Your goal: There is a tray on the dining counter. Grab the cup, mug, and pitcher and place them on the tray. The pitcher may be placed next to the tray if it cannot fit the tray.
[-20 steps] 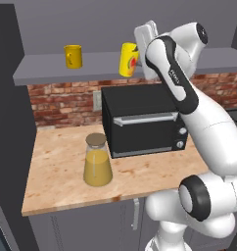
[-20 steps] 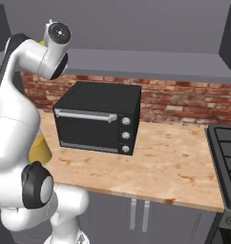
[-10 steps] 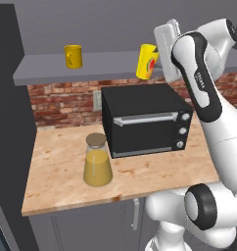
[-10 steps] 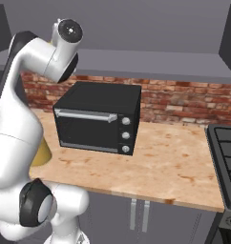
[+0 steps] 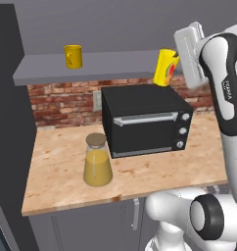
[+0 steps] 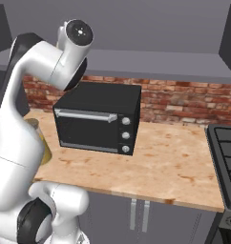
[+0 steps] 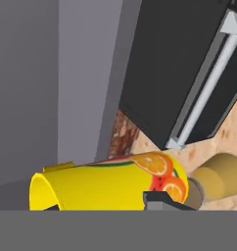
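While the gripper [image 7: 159,201] is clamped on the cup [image 5: 166,67], carried tilted in the air, the mug [image 5: 73,56] sits on the shelf well off to its side, the pitcher [image 5: 97,161] stands far below, and nothing is yet trayed.

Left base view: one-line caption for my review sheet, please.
Gripper holds the tilted yellow cup above the black toaster oven; mug on the shelf, pitcher on the counter.
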